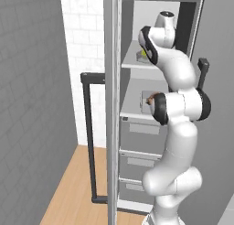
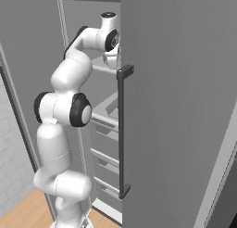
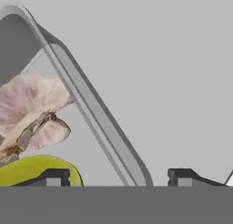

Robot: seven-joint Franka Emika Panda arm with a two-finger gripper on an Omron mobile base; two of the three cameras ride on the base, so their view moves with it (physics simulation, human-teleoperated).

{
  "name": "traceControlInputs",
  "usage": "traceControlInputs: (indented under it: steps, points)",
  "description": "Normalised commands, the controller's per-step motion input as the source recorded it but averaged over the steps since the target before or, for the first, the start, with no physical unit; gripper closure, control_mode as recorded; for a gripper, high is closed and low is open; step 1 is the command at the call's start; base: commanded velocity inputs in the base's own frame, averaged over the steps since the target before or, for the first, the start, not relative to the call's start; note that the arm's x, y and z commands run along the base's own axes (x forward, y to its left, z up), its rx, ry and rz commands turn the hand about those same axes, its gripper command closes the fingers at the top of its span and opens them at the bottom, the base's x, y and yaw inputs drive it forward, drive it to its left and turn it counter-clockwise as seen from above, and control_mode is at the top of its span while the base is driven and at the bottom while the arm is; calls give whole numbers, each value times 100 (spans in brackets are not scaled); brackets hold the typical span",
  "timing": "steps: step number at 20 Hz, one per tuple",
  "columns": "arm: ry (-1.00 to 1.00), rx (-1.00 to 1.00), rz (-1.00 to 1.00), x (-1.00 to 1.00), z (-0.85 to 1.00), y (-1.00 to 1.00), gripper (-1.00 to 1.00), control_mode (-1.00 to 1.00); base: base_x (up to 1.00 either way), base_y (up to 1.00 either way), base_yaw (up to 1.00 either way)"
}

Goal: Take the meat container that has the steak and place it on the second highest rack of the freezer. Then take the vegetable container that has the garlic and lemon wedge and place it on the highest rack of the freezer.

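The freezer [image 1: 137, 64] stands open and my arm reaches into its highest rack. On that rack lies the vegetable container [image 3: 101, 116], with the garlic [image 3: 32, 107] and the lemon wedge [image 3: 32, 169] inside it; a yellow bit of the wedge [image 1: 143, 54] peeks out beside my wrist. My gripper [image 3: 118, 177] is open, its fingertips [image 3: 53, 177] wide apart on either side of the tray's side wall and not clamping it. One rack lower rests the meat container [image 1: 147, 97] with the steak [image 1: 148, 100], partly hidden by my elbow.
The freezer door [image 1: 112, 128] stands open, edge-on at the left, with its long black handle [image 1: 89, 137]. Grey drawer fronts [image 1: 139, 132] sit below the racks. A closed grey door [image 2: 180, 111] with a dark handle [image 2: 121, 129] flanks the opening on the right. Wooden floor [image 1: 73, 192] lies below.
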Motion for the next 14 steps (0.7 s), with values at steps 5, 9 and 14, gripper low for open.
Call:
traceControlInputs:
  steps: [5,9,14]
  points:
    - [-7,0,0,7,-6,0,-100,-100,0,0,0]
    - [-39,0,0,0,-24,0,-100,-100,0,0,0]
    - [-32,-1,-1,-27,-4,4,-100,-100,0,0,0]
